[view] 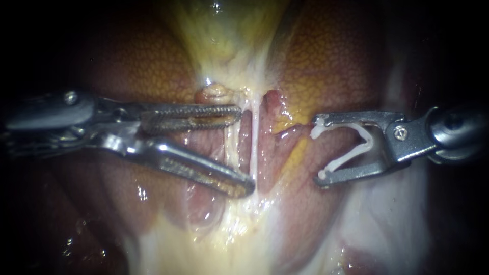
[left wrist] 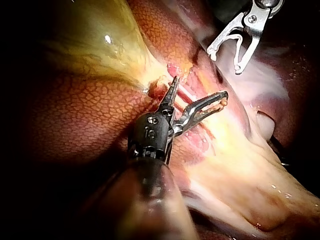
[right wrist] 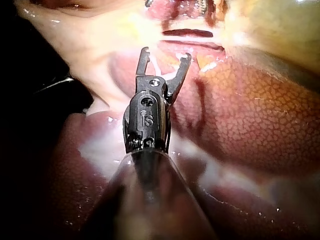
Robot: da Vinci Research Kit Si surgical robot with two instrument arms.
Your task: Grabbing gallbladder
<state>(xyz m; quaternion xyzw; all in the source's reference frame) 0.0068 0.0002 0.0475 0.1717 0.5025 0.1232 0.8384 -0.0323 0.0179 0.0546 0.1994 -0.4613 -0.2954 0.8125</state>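
The left claw gapes wide, released, its two halves straddling the pale tubes without closing on them. In the endoscope view the yellow-green gallbladder lies above it, between the lobes of the liver. It narrows toward those tubes and is free of both claws. The right claw stands near the tubes on their other side, grasping a white clip spread between its halves.

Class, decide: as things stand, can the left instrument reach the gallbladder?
Probably yes: the left instrument has open jaws close beside the gallbladder, nothing between; the right instrument, holding a clip between open jaws, sits apart.
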